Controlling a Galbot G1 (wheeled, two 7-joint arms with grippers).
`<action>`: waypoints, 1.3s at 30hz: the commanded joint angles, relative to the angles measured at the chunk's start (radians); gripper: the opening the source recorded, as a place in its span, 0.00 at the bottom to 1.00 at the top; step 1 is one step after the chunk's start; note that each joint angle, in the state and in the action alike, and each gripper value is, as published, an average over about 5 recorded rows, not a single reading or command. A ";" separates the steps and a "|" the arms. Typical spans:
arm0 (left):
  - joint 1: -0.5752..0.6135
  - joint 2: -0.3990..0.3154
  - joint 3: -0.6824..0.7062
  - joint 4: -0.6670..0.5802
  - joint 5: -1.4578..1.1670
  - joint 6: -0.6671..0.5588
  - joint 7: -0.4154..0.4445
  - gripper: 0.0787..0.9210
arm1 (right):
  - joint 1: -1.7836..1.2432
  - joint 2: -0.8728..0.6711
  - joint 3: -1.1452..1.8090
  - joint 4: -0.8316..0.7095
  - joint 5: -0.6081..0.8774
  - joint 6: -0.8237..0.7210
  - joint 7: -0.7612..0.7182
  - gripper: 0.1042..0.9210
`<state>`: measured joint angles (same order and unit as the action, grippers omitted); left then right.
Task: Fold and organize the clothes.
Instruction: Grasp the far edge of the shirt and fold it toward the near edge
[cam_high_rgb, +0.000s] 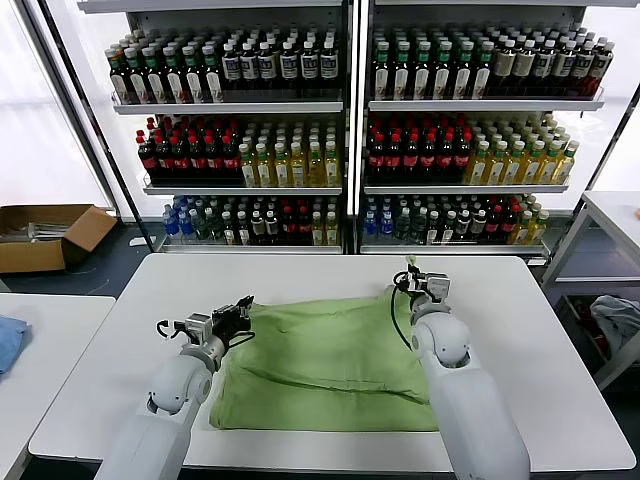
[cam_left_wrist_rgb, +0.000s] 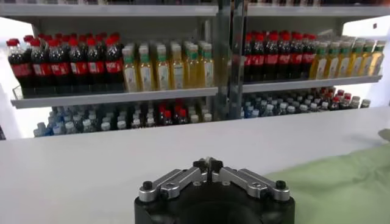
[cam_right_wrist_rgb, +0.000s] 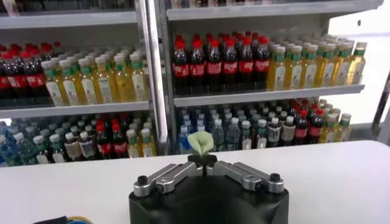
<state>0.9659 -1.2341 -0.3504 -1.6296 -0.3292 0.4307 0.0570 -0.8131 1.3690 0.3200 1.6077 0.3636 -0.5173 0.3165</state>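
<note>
The head view looks forward and down from above the tabletop (cam_high_rgb: 560, 330) toward the far bottle shelves (cam_high_rgb: 350, 120). Each wrist view sits low, close over the tabletop behind its own jaws, facing those same shelves, which all three views share.

This looks like a shop set-up, or a mock store. At 12 o'clock beyond the white tabletop (cam_high_rgb: 520, 330) stand two lit display shelves (cam_high_rgb: 350, 105) packed with ranked drink bottles (cam_high_rgb: 250, 160): dark cola, yellow and green drinks, water. At 9 o'clock an open cardboard box (cam_high_rgb: 45, 235) sits on the floor.
</note>
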 joint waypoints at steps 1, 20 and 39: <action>0.176 0.005 -0.033 -0.170 0.017 -0.017 0.005 0.01 | -0.252 -0.041 0.037 0.250 0.000 0.008 0.020 0.00; 0.412 -0.022 -0.069 -0.268 0.111 -0.066 0.028 0.01 | -0.544 -0.028 0.113 0.416 -0.068 0.017 0.035 0.00; 0.366 -0.012 -0.081 -0.223 0.119 -0.067 0.032 0.01 | -0.538 -0.043 0.132 0.379 -0.075 0.017 0.046 0.00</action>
<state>1.3369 -1.2483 -0.4288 -1.8652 -0.2193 0.3648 0.0858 -1.3235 1.3283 0.4499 1.9803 0.2995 -0.4997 0.3616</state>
